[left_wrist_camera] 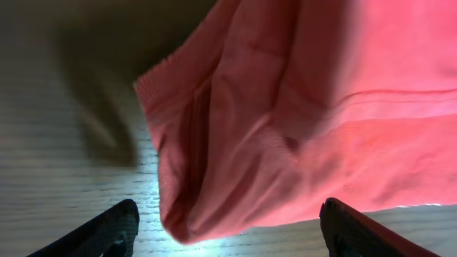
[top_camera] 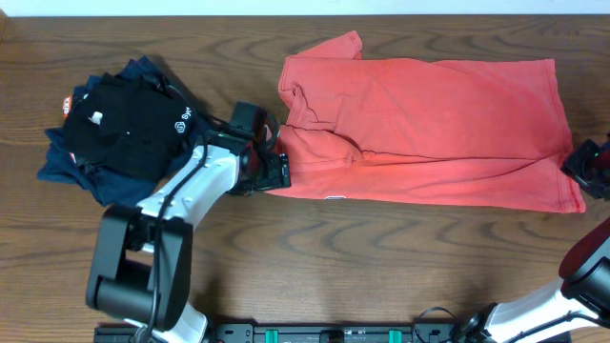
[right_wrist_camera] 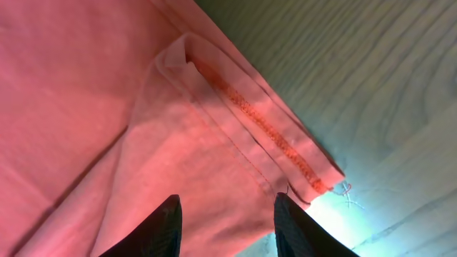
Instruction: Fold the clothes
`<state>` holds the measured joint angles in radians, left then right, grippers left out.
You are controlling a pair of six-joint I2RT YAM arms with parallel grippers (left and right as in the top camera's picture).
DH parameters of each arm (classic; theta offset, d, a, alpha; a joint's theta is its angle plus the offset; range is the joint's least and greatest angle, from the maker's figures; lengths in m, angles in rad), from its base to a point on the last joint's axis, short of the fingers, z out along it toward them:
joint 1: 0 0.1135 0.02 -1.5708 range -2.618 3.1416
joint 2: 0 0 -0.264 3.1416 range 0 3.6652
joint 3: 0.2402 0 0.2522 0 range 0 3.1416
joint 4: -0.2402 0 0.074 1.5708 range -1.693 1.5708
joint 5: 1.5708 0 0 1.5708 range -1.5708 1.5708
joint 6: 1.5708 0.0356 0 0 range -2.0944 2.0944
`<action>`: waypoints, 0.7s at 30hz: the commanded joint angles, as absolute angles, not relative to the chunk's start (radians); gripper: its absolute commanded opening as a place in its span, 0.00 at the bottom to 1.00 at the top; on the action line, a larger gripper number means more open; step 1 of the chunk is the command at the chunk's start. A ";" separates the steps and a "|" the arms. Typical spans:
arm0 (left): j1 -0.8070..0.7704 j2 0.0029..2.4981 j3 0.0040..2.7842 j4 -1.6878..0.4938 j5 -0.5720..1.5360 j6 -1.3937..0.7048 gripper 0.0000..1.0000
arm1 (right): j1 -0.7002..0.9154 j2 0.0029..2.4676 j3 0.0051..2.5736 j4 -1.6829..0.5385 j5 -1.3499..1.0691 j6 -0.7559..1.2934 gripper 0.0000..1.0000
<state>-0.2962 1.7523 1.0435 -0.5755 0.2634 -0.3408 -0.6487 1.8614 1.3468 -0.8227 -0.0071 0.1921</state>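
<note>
The coral-red T-shirt (top_camera: 429,124) lies flat across the middle and right of the wooden table, a sleeve sticking up at its far left. My left gripper (top_camera: 274,170) is at the shirt's left near edge. In the left wrist view its fingers (left_wrist_camera: 228,210) are wide open, with a bunched fold of the shirt (left_wrist_camera: 285,121) between and ahead of them. My right gripper (top_camera: 583,170) is at the shirt's right near corner. In the right wrist view its fingers (right_wrist_camera: 227,210) are open over the hemmed corner of the shirt (right_wrist_camera: 214,121). No lettering shows on the coral-red shirt.
A pile of clothes sits at the far left: a black shirt with a small white logo (top_camera: 119,129) on top of navy-blue garments (top_camera: 67,167). Bare wooden table (top_camera: 381,257) runs along the front. The arm bases stand at the front edge.
</note>
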 commanded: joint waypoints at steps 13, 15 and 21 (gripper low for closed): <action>-0.293 1.788 1.037 -0.896 0.280 -0.361 0.06 | -0.643 1.848 1.354 -0.862 0.053 0.167 0.40; -0.293 1.788 1.037 -0.982 0.280 -0.360 0.06 | -0.643 1.848 1.353 -0.862 0.053 0.167 0.39; -0.293 1.787 1.037 -1.122 0.276 -0.349 0.06 | -0.643 1.848 1.329 -0.868 0.052 0.167 0.38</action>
<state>-0.2962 1.7908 1.0409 -1.0927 0.2855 -0.3622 -0.6487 1.8614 1.3457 -0.8661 0.0383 0.1772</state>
